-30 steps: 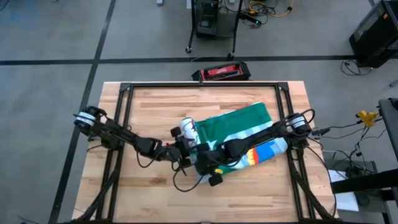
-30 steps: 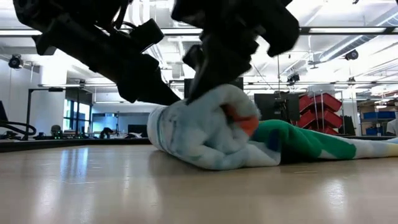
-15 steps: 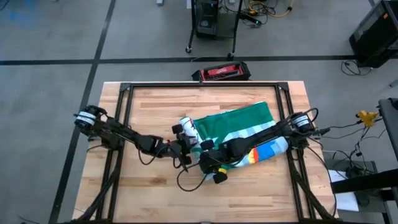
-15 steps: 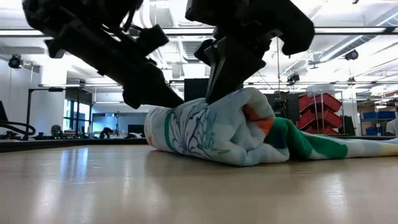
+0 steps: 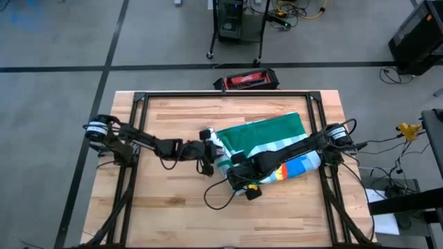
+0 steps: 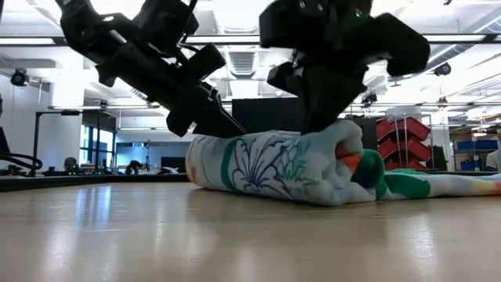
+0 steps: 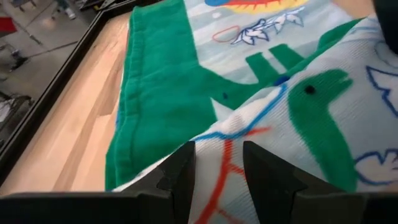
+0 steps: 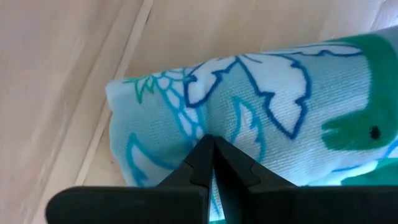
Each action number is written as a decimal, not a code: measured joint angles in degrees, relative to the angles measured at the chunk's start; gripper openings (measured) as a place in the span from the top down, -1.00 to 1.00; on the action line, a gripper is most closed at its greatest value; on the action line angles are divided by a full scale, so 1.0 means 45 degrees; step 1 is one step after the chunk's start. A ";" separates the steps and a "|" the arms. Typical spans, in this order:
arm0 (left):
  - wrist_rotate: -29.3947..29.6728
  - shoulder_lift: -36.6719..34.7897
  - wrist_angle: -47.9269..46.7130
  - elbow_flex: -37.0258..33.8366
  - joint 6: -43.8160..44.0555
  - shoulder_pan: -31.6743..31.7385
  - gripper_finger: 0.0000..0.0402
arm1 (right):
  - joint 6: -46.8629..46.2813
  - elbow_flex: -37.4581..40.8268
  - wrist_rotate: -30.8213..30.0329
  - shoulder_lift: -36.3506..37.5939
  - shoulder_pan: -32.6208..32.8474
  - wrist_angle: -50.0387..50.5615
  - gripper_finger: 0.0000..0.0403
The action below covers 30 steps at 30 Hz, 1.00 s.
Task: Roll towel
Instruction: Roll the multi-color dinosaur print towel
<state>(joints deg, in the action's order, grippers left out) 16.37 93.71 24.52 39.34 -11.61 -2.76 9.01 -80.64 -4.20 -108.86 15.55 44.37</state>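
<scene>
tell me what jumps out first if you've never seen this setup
The towel, bright green on its back and printed with dinosaurs, lies half rolled in the middle of the wooden table. Both dark arms meet at the rolled end: the left gripper has its jaws parted against the cloth, and the right gripper presses on the roll with its jaws shut.

left hand [image 7: 217, 165] part-open, right hand [image 8: 213, 163] closed, both low
</scene>
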 joint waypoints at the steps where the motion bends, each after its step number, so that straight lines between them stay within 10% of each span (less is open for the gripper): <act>1: -0.0147 0.0000 0.0009 -0.0001 -0.0134 0.0079 0.41 | 0.0006 0.0092 0.0131 -0.0048 0.0000 -0.0030 1.00; 30: -0.3139 0.2927 0.0789 0.1204 -0.1421 0.1102 0.41 | -0.0118 0.0534 0.1439 -0.0229 -0.0173 -0.3313 1.00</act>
<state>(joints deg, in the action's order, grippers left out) 2.25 106.88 28.08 44.76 -18.00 2.20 8.48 -78.24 2.28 -109.89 14.77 29.46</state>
